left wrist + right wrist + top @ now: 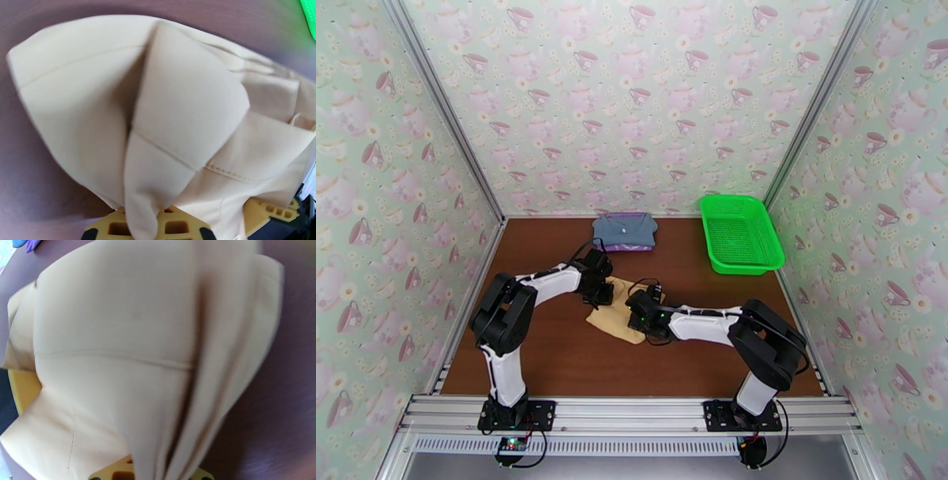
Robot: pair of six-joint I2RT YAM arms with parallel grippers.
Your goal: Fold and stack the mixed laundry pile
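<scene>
The tan-yellow garment [616, 316] lies crumpled in the middle of the brown table. My left gripper [602, 296] is shut on its far left edge. In the left wrist view the tan cloth [158, 118] bunches into a pinched fold between the yellow fingers [175, 227]. My right gripper [638, 313] is shut on the garment's right side. In the right wrist view the cloth [118, 338] drapes up from the yellow fingers [116, 471]. At the back of the table, the slate blue-grey garment [624, 227] rests folded on the lilac purple garment [628, 246].
A bright green mesh basket [739, 233] stands at the back right of the table [553, 355]. Patterned walls close in the left, back and right sides. Both arms reach inward, their wrists close together over the tan garment.
</scene>
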